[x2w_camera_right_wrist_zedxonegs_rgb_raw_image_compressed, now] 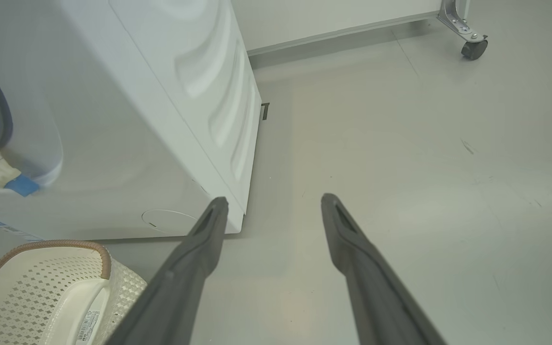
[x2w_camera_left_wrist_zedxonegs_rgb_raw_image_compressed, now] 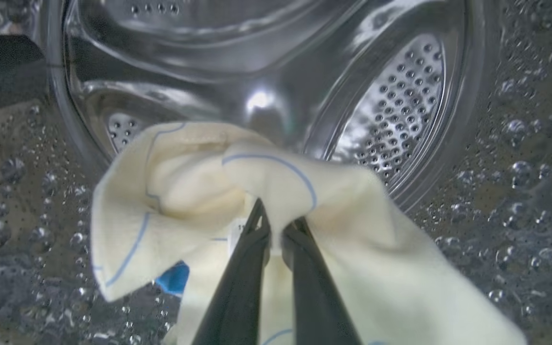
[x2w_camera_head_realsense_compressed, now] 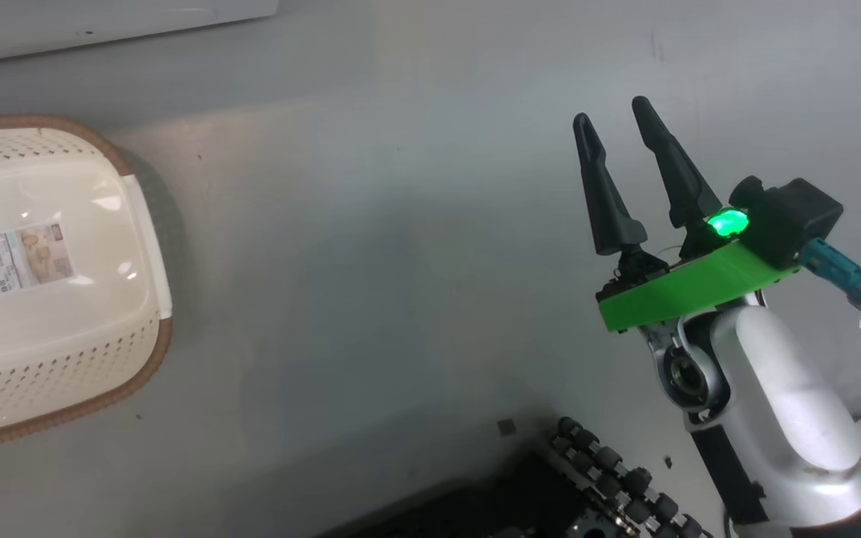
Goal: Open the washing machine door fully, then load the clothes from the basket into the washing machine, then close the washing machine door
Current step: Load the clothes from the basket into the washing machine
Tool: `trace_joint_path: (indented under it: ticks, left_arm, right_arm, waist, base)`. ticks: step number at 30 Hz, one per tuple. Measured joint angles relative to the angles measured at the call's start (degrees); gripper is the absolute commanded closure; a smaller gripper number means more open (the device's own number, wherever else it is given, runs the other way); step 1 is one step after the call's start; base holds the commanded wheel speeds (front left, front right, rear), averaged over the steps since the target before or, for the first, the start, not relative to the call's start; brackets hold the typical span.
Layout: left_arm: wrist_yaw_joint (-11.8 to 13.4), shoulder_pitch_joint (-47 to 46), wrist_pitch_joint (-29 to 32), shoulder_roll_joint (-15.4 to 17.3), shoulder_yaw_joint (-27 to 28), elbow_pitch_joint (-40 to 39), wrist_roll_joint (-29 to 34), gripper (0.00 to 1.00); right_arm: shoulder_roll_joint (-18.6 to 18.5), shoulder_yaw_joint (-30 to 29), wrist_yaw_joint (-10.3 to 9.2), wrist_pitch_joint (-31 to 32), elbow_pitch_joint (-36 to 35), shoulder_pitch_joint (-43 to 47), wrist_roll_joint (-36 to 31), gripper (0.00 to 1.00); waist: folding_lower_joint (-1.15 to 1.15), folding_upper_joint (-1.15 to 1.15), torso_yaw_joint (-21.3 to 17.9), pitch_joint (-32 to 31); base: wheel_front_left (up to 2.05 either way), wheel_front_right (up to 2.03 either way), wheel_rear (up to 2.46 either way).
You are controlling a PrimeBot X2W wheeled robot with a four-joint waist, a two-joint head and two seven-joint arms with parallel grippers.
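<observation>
In the left wrist view the left pincer (x2w_camera_left_wrist_zedxonegs_rgb_raw_image_compressed: 278,216) rises from the bottom centre, its fingers pinching a fold of the clothes (x2w_camera_left_wrist_zedxonegs_rgb_raw_image_compressed: 170,191) — pale cream fabric with thin blue lines and a blue cuff at the lower left — in front of the perforated steel drum (x2w_camera_left_wrist_zedxonegs_rgb_raw_image_compressed: 391,115). In the head view the right pincer (x2w_camera_head_realsense_compressed: 611,112) stands spread at the right of the frame, grey floor (x2w_camera_head_realsense_compressed: 400,261) showing between its fingers. The basket (x2w_camera_head_realsense_compressed: 49,381) sits at the left edge, label visible — well apart from it. In the right wrist view the white washing machine (x2w_camera_right_wrist_zedxonegs_rgb_raw_image_compressed: 161,120) occupies the upper left.
</observation>
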Motion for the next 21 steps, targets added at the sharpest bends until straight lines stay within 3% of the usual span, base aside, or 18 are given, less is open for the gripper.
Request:
trace_joint_path:
  ticks: [18, 19, 20, 21]
  left_arm:
    - [-1.19, -1.92, -2.42, -1.0, -3.81, 13.54, 1.01, 1.0]
    - [-1.24, -2.05, -2.53, -1.31, -4.04, 14.02, 1.01, 0.57]
    - [-1.63, -2.08, -3.07, -1.59, -4.23, 14.36, 1.01, 0.0]
    - [-1.63, -2.11, -3.39, -1.93, -4.3, 14.75, 1.01, 0.0]
  right_arm:
    - [0.15, 2.11, 0.0, 0.0, -0.09, -0.48, 2.41, 0.0]
    - [0.15, 2.12, 0.0, 0.0, -0.09, -0.48, 2.42, 0.0]
    - [0.15, 2.16, 0.0, 0.0, -0.09, -0.48, 2.42, 0.0]
    - [0.15, 2.21, 0.0, 0.0, -0.08, -0.48, 2.42, 0.0]
  waist:
    - [-0.01, 0.0, -2.89, 1.32]
    - [0.0, 0.0, -2.87, 1.3]
    - [0.0, 0.0, -2.86, 1.26]
    - [-0.01, 0.0, -2.83, 1.19]
  base:
    - [0.0, 0.0, 0.0]
    - [0.0, 0.0, 0.0]
    - [0.0, 0.0, 0.0]
    - [0.0, 0.0, 0.0]
